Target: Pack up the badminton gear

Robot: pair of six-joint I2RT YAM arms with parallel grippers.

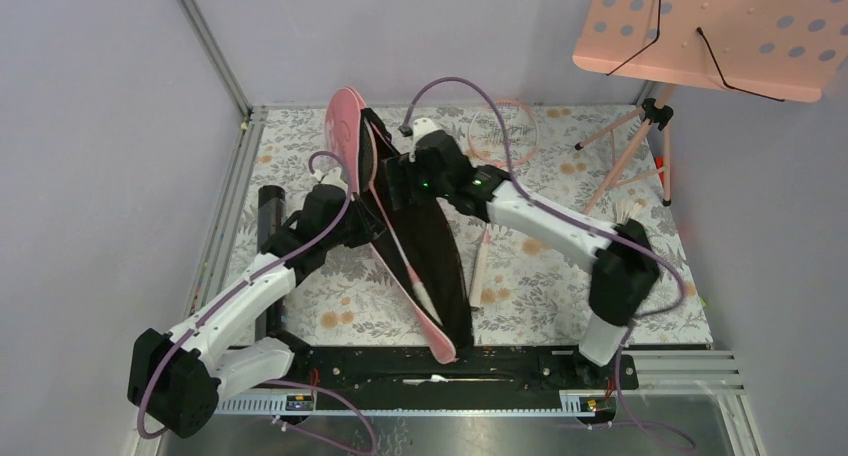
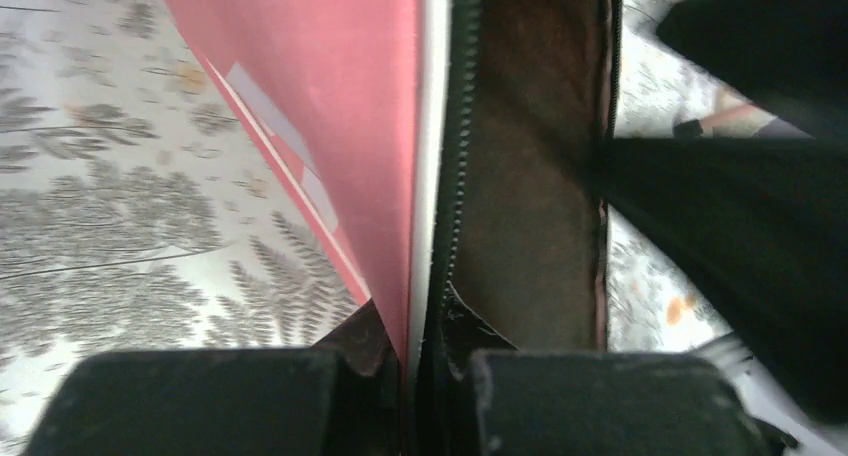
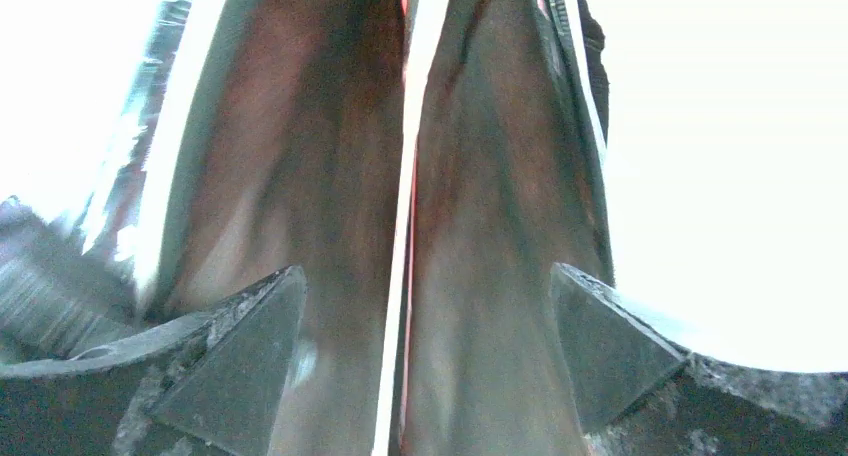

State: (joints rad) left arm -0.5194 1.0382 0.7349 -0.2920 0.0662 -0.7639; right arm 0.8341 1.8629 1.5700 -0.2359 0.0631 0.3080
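Top external view, read from left to right. A black tube (image 1: 270, 214) lies along the left edge of the floral-covered table (image 1: 330, 298), close beside the left arm. The left gripper (image 1: 340, 202) meets the left rim of the pink racket bag (image 1: 345, 126). In the left wrist view its fingers (image 2: 215, 401) are pressed together on the bag's white-piped edge, with pink fabric on one side and the dark zipped lining on the other.

The bag lies diagonally across the middle of the table. Its mouth gapes, showing a dark interior, and its narrow end points toward the arm bases. One racket (image 1: 420, 294) lies inside the bag, its pale handle toward that narrow end.

The right gripper (image 1: 396, 182) hangs over the bag's wide upper part. In the right wrist view its two fingers (image 3: 240, 361) stand far apart and grip nothing. A thin pale and red line runs between them against the dark lining, clear of both fingers.

A second racket (image 1: 479, 268) lies on the cloth just right of the bag, its hoop toward the back wall. At the far right stands the pink perforated music stand (image 1: 700, 26) on its tripod legs.
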